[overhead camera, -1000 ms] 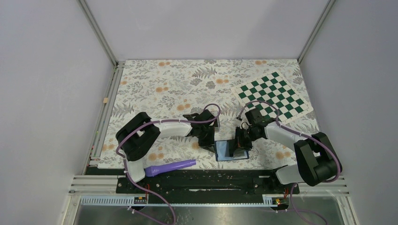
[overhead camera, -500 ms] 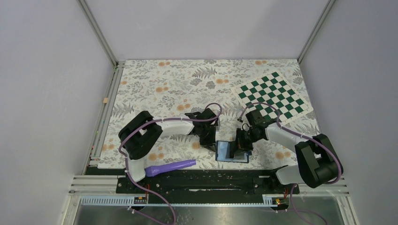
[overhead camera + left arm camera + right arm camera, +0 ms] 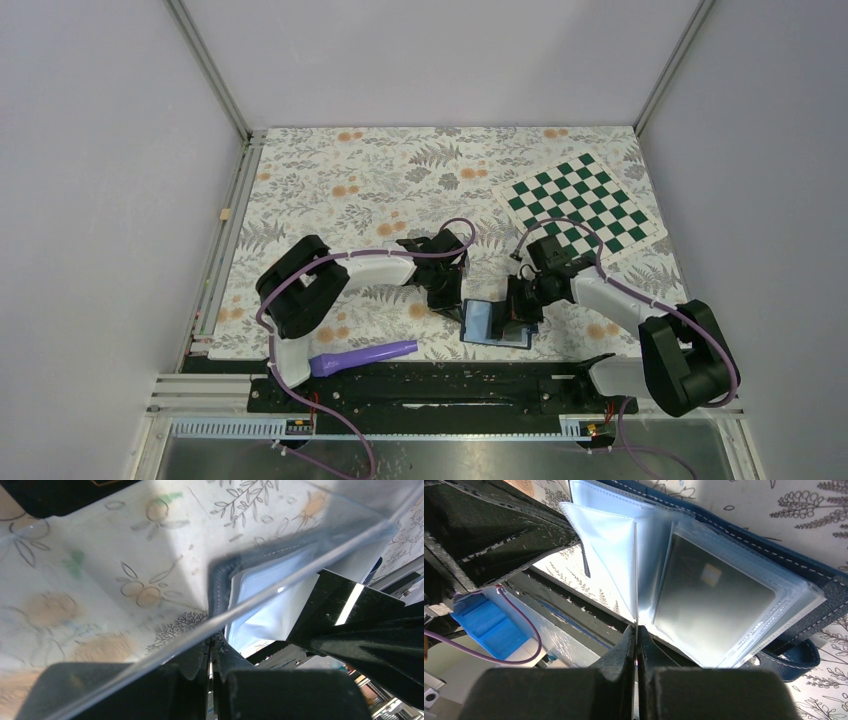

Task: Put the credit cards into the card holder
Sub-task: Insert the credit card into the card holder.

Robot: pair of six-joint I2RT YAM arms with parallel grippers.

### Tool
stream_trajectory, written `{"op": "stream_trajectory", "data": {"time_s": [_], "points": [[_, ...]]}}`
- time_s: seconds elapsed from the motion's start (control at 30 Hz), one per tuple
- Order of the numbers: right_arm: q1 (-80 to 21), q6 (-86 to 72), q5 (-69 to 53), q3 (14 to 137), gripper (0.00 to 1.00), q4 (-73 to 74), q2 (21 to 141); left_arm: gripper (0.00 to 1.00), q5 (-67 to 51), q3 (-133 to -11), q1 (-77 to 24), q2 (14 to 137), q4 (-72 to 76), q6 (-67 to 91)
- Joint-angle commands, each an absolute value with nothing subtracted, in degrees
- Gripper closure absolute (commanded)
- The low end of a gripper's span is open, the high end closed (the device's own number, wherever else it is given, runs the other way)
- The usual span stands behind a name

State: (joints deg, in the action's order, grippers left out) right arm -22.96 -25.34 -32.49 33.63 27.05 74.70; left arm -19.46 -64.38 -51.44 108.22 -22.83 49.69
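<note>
The card holder [image 3: 490,322] lies open near the mat's front edge, with a navy cover [image 3: 824,580] and light blue inside. A dark credit card [image 3: 714,595] sits in one of its clear sleeves. My right gripper [image 3: 636,630] is shut on a thin black card and holds it upright; from above this gripper [image 3: 517,305] is at the holder's right side. My left gripper [image 3: 447,297] is just left of the holder. It [image 3: 210,647] is shut at the edge of a clear plastic box [image 3: 150,555], through which the holder's navy edge [image 3: 220,585] shows.
A green and white checkerboard [image 3: 585,205] lies at the back right of the floral mat. A purple tool [image 3: 365,356] rests by the front rail [image 3: 450,385], below the left arm. A small beige block [image 3: 226,214] sits at the left edge.
The right arm's elbow has swung a little to the right and the card holder has tilted slightly. The left arm has edged right. Both grippers stay shut.
</note>
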Motion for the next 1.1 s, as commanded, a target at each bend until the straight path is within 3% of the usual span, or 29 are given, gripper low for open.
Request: {"op": "stream_trajectory", "data": {"time_s": [0.0,0.43,1.07], "points": [[-23.29,-25.57,-31.50,32.21,1.00,28.88,73.25,1.00,-15.82,-65.03,-51.22,110.25,-22.76,48.23],[-22.95,-29.77,-35.10,30.65,1.00,25.60,75.63,1.00,-16.12,-65.43,-51.32,109.98,-22.83,47.83],[-22.94,-23.84,-41.27,36.59,1.00,24.34,90.04,1.00,-13.40,-64.01,-51.01,107.29,-25.15,50.37]]}}
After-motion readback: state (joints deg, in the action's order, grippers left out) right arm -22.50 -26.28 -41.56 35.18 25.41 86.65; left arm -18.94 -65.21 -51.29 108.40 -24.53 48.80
